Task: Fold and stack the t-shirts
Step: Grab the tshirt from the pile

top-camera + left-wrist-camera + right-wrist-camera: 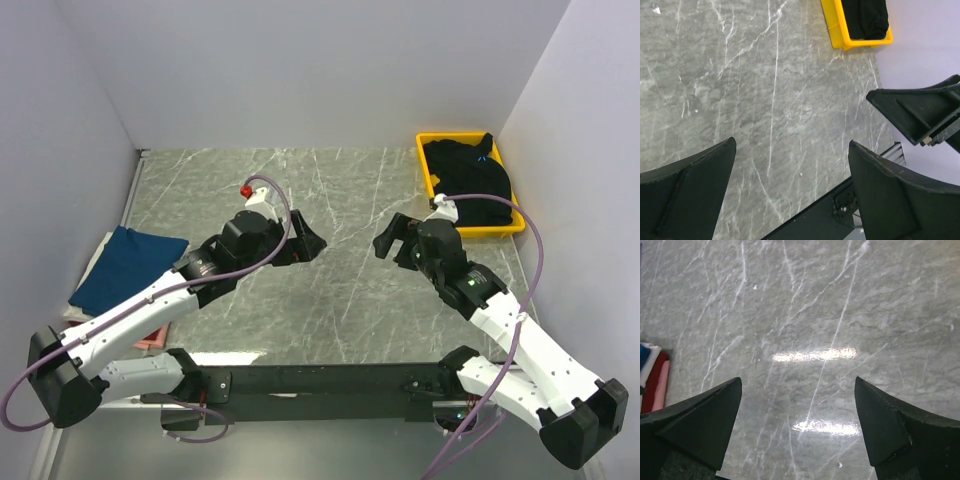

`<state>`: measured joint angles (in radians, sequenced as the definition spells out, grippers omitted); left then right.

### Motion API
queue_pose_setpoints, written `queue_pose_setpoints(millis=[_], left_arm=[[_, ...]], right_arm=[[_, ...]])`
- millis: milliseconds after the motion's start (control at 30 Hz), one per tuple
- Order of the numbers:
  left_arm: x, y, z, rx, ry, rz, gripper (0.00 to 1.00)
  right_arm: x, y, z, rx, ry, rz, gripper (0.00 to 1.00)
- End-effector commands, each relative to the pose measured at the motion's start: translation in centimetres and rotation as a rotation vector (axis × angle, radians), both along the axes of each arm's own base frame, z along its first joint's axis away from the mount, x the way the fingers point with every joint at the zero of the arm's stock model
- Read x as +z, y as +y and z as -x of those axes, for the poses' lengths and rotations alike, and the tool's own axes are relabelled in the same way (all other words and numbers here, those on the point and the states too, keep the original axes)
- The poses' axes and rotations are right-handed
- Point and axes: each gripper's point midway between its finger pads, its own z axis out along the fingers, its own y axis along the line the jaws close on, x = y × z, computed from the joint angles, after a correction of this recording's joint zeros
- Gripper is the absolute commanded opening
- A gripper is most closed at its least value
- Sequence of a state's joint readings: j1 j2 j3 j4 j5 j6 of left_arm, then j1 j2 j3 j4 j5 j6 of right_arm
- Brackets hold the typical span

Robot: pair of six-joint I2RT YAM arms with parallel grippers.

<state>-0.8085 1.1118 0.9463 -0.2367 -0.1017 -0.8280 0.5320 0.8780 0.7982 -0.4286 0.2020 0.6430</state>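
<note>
- At far left edge of grey marble-pattern table [350,290]: folded navy-blue cloth t-shirt [128,268] tops a stack, red and pink folded t-shirts [655,384] beneath.
- Left gripper [306,241]: jaws wide apart, empty, over bare table.
- Right gripper [392,238]: same, wide apart, empty.
- Back right corner: crumpled black cloth t-shirt [470,175] inside yellow plastic rectangular tray [426,172].

Top external: high, behind both arm bases, tilted down and forward, far enough off to take in the whole table [350,190].

Left wrist: close over the table, looking down past the left claw [792,142]. The yellow tray [837,30] lies far ahead and right of that claw.

Right wrist: close, looking steeply down past the right claw [797,380]. The folded t-shirts [655,382] lie off that claw's left.

Shared: the top view covers both wrist patches. The left wrist view catches one finger [920,115] of the right claw.
</note>
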Motion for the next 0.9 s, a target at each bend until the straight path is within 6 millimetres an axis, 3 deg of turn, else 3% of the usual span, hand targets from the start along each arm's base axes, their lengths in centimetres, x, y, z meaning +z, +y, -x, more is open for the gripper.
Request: queue_pose_setpoints(millis=[0,233,300,433,500,533,567,600,633,667,867], left_arm=[[0.6,0.3,1.2,-0.035,0.000,0.010,0.99],[1.2,1.0,2.6,-0.066,0.015,-0.002,1.00],[1.4,1.0,3.1,-0.089,0.016,0.006,0.99],[2.4,1.6,3.4,-0.097,0.001,-0.019,0.99],[2.5,2.1,3.4,-0.085,0.000,-0.046,0.99],[2.6,2.2,3.4,-0.080,-0.003,-0.051,0.99],[2.4,2.5,3.4,-0.073,0.005,-0.065,0.99],[2.7,2.6,3.3,-0.068,0.000,-0.071,0.99],[2.6,2.7,3.3,-0.068,0.006,-0.078,0.99],[2.6,2.8,3.3,-0.065,0.010,-0.081,0.99],[3.0,3.4,3.2,-0.054,0.009,-0.087,0.99]], right_arm=[[2.1,-1.0,-0.4,-0.068,-0.050,-0.020,1.00],[2.9,-1.8,-1.7,-0.116,-0.073,0.014,1.00],[3.2,-2.2,-3.0,-0.125,-0.072,0.042,1.00],[3.5,-4.6,-8.3,-0.178,-0.013,0.053,0.98],[3.6,-8.1,-10.8,-0.277,0.008,0.076,0.98],[2.0,-9.0,-12.3,-0.301,0.065,0.100,0.98],[3.8,-10.1,-14.0,-0.334,0.038,0.093,0.98],[3.5,-12.1,-14.8,-0.390,0.065,0.098,0.98],[1.6,-13.3,-16.3,-0.423,0.120,0.116,0.98],[3.2,-14.3,-17.8,-0.453,0.091,0.114,0.97],[-0.5,-20.3,-23.5,-0.620,0.190,0.150,0.97]])
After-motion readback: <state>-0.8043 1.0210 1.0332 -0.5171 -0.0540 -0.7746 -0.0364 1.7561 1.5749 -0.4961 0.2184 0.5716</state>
